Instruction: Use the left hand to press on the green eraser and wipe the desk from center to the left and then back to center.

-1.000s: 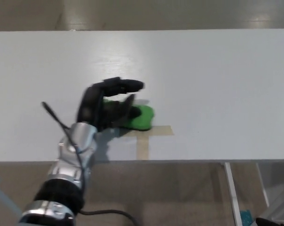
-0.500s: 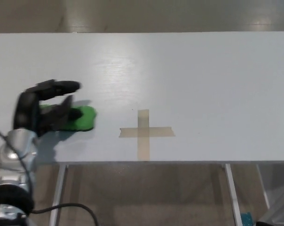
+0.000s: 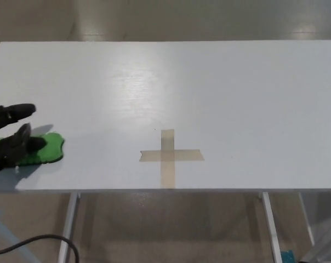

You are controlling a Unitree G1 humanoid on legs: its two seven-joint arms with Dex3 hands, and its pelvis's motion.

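The green eraser (image 3: 46, 148) lies flat on the white desk (image 3: 209, 93) near its left front edge. My left hand (image 3: 9, 139) rests on top of it, black fingers bent down over its left part, so only the eraser's right end shows. Most of the hand and the whole arm are cut off by the picture's left edge. My right hand does not show.
A cross of tan tape (image 3: 170, 155) marks the desk's centre near the front edge. The desk's metal legs (image 3: 68, 224) and the tan floor show below the front edge. A black cable (image 3: 28, 243) trails at the lower left.
My left hand has slid the green eraser leftward across the desk, from the tape cross to the left edge. The tape cross is now uncovered.
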